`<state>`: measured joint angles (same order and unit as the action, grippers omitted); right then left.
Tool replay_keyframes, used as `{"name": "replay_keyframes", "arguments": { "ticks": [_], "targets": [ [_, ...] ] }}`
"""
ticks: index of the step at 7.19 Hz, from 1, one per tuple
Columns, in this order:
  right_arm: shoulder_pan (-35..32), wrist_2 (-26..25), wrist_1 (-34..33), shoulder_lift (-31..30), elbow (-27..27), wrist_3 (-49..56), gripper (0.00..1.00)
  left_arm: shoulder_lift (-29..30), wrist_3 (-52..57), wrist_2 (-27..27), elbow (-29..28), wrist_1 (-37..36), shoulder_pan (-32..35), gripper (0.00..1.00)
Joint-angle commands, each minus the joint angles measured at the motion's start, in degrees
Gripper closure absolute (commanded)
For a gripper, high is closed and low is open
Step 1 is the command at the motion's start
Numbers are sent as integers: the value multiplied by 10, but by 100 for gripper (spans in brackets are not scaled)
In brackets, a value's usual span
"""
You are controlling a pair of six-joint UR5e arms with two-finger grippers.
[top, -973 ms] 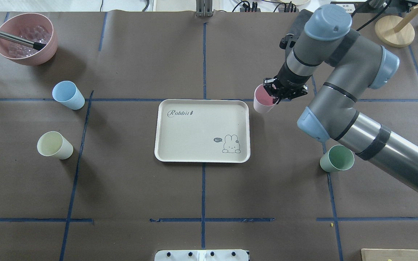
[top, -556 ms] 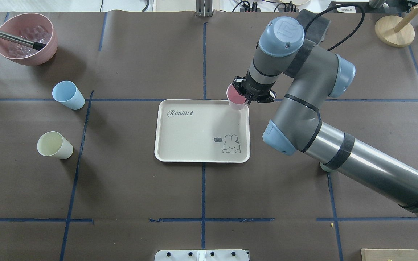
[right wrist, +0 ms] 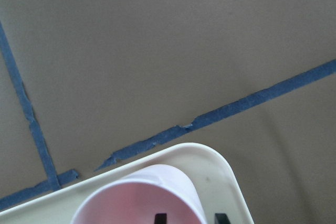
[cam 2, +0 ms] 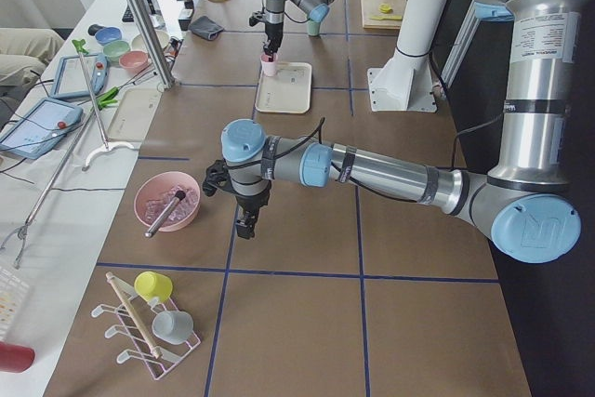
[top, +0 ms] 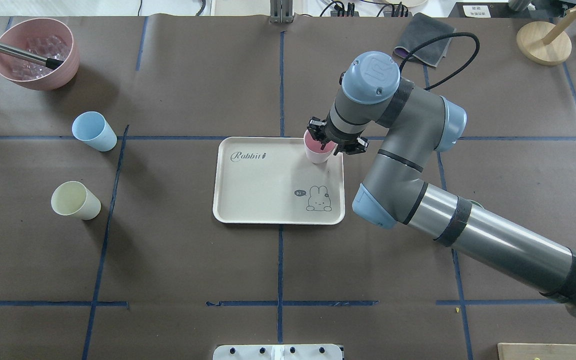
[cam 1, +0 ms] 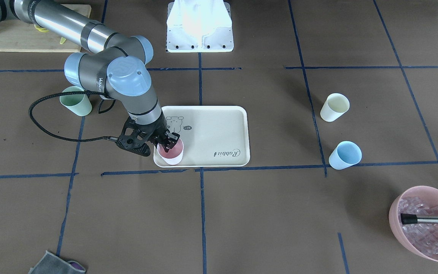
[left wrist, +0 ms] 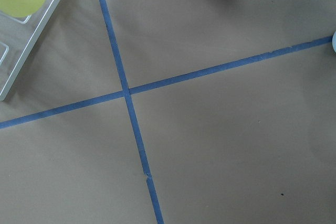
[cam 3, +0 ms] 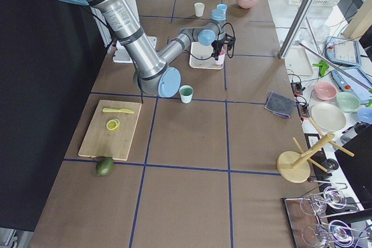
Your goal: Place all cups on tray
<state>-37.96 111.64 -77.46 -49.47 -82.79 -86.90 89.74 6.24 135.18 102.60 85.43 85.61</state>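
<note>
My right gripper [top: 326,142] is opening at the rim of the pale pink cup [top: 315,152], one finger inside it. The cup stands upright at the far right corner of the cream tray [top: 268,200], low over it or on it; I cannot tell which. The same shows in the front view, gripper [cam 1: 169,144] on cup [cam 1: 170,154]. The light blue cup [top: 93,131] and cream-yellow cup [top: 74,200] stand on the table to the left. The mint green cup [cam 1: 75,100] stands under the right arm. My left gripper [cam 2: 244,225] hangs over bare table near the bowl; I cannot tell its state.
A pink bowl [top: 35,55] of ice cubes with a metal tool in it stands at the far left. A grey cloth [top: 423,40] and a wooden stand [top: 543,42] lie at the far right. A cutting board [cam 1: 32,38] lies near the robot's right side.
My right gripper has carried the pink cup leftward, from beside the tray's far right corner to inside that corner, and lowered it. The other cups have not moved.
</note>
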Motion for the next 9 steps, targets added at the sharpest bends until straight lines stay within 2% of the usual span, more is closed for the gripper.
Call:
{"name": "replay_keyframes", "arguments": {
  "ticks": [1, 2, 4, 5, 6, 8, 9],
  "targets": [
    [-6, 7, 5, -2, -5, 3, 1, 0, 0, 0, 1, 0, 0, 0],
    [-19, 26, 3, -4, -11, 10, 1, 0, 0, 0, 1, 0, 0, 0],
    [-62, 87, 3, -35, -25, 97, 1, 11, -31, 2, 2, 3, -2, 0],
    [-92, 121, 3, -69, -42, 168, 1, 24, -160, 4, 12, 14, -31, 0],
    [-131, 158, 3, -102, -55, 243, 1, 24, -238, 4, 11, 64, -69, 0],
    [-206, 212, 3, -161, -60, 387, 1, 24, -329, -2, 21, 130, -134, 0],
    [-233, 216, 3, -204, -70, 474, 1, 22, -399, -3, 22, 167, -189, 0]
  ]
}}
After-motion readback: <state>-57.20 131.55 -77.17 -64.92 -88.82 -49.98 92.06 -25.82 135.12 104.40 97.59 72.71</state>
